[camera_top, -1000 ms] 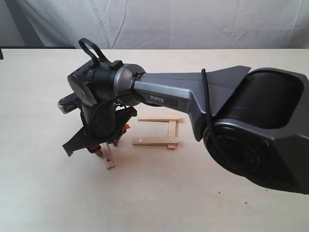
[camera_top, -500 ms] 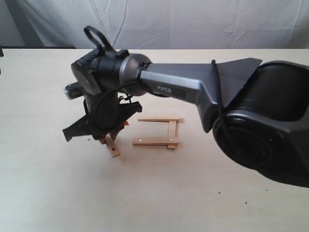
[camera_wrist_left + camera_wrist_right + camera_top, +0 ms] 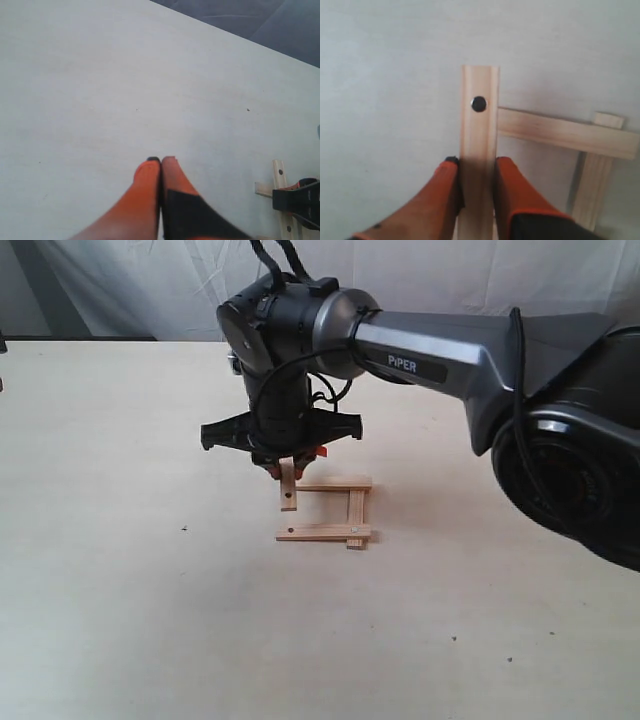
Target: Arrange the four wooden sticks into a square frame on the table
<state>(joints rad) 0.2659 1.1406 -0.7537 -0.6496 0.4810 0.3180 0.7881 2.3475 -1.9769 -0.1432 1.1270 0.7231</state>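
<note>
Stick (image 3: 479, 125) upper end hidden w/in right gripper (image 3: 477, 165), clamped.

Backdrop: a white cloth (image 3: 150, 285) hangs behind the far edge of the tabletop (image 3: 100, 620) and spans nearly the full width of the exterior view. It is wrinkled, with creases running in diagonals.
Far left: a grey panel (image 3: 18, 290) stands beside the white cloth; what it is cannot be told.
A thin dark strip (image 3: 80, 337) runs between the backdrop and the tabletop edge on the left.
Left wrist view: a dark blue-grey surface (image 3: 260, 20) lies beyond the tabletop edge, with faint creases.
</note>
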